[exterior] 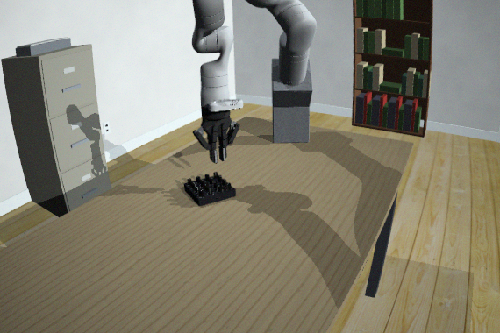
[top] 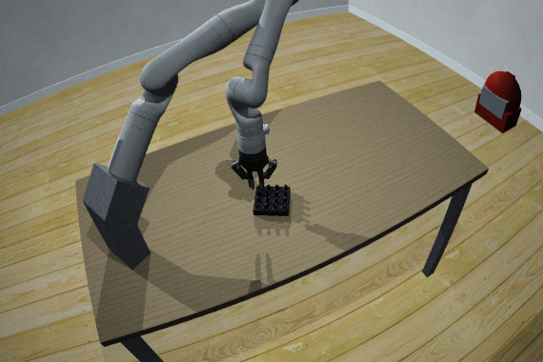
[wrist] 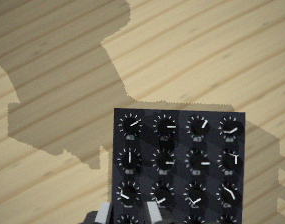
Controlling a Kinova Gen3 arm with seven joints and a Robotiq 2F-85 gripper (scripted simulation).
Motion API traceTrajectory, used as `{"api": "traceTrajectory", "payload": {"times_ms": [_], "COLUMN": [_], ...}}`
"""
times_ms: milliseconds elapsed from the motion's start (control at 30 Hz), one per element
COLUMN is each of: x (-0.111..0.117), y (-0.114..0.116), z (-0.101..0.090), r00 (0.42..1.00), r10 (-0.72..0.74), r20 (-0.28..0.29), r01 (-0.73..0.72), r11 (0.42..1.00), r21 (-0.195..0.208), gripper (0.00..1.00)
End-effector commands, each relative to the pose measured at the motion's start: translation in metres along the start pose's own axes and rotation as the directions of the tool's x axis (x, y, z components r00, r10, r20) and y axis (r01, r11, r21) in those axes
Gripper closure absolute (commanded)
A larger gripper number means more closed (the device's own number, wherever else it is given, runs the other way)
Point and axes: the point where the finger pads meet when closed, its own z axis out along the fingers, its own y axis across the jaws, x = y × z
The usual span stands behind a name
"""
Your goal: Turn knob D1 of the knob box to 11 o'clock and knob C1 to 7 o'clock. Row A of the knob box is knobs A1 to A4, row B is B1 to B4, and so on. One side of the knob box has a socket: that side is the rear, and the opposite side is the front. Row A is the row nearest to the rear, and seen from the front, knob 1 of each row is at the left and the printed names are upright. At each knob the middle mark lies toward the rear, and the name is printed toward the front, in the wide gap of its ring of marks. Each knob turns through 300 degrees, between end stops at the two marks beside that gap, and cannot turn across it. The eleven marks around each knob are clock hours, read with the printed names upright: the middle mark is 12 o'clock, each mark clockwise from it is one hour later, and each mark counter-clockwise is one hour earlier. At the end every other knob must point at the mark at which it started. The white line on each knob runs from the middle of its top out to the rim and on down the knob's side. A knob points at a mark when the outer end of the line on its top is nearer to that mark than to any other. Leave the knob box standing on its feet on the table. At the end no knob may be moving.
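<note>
The black knob box (top: 271, 199) stands on its feet on the table and also shows in the exterior view (exterior: 209, 188). In the wrist view the knob box (wrist: 178, 167) fills the lower right, with row A at the top and the printed names upright. My gripper (top: 253, 184) (exterior: 217, 159) hangs straight down a little above the box's front left corner, apart from it. Its fingers are nearly shut, with a narrow gap and nothing between them. In the wrist view the fingertips frame knob D1 (wrist: 128, 220), cut off at the bottom edge. Knob C1 (wrist: 128, 192) lies just beyond, its line pointing leftward.
The arm's grey base block (top: 116, 194) stands on the table's left end. A filing cabinet (exterior: 54, 124) and a bookshelf (exterior: 391, 46) stand off the table. A red object (top: 499, 99) sits on the floor by the wall.
</note>
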Motion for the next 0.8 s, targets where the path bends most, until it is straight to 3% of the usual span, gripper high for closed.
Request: {"api": "traceTrajectory", "payload": {"times_ms": [0,767], "x": [0.0,0.0], "y": [-0.001,0.0], "z": [0.002,0.027], "r00": [1.0,1.0], "r10": [0.0,0.0], "r20": [-0.001,-0.001], "r01": [0.0,0.0], "r11": [1.0,1.0], "r21": [0.002,0.002], "gripper": [0.81,0.81]}}
